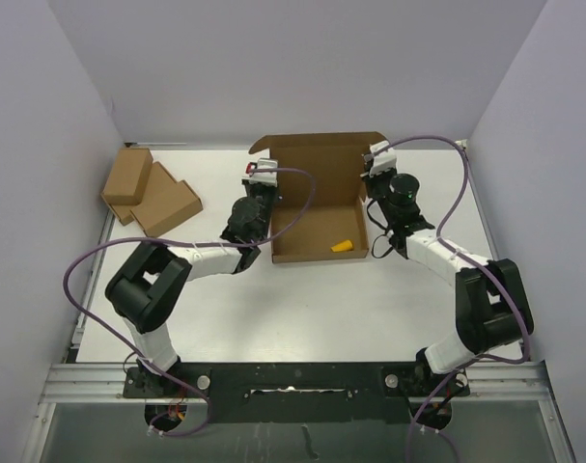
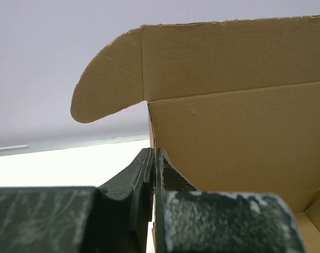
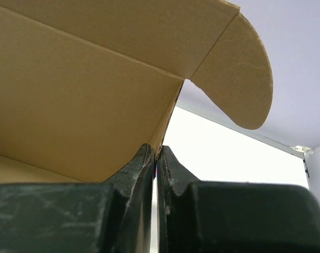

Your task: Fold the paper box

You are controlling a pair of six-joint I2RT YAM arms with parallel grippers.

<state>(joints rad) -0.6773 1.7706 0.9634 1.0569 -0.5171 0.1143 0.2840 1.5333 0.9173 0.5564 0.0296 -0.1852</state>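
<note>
Looking down from the top camera, I see the paper box (image 1: 312,217) sitting open on the desk (image 1: 302,309), a little toward 12 o'clock from the middle. It is a shallow brown tray with its four walls up. Its lid (image 1: 317,147) stands upright along the 12 o'clock edge. A rounded ear flap (image 2: 104,87) sticks out from the lid's 9 o'clock end, and a matching one (image 3: 239,79) from its 3 o'clock end. A small yellow piece (image 1: 342,246) lies on the tray floor near the 5 o'clock corner.

My left gripper (image 1: 264,174) is at the lid's 9 o'clock edge, close to the lid corner. In the left wrist view its fingers (image 2: 138,174) are clenched together, and the thin edge of the lid runs straight down into the seam between them, so it is pinching the lid. My right gripper (image 1: 375,157) mirrors it at the lid's 3 o'clock edge. From the right wrist camera its fingers (image 3: 136,168) are likewise pressed tight, with the cardboard edge at the corner running down between the tips.

Out at 9 to 10 o'clock from the box, well apart, two smaller brown boxes (image 1: 150,193) lie against each other. Purple cables (image 1: 80,265) loop off both arms.
</note>
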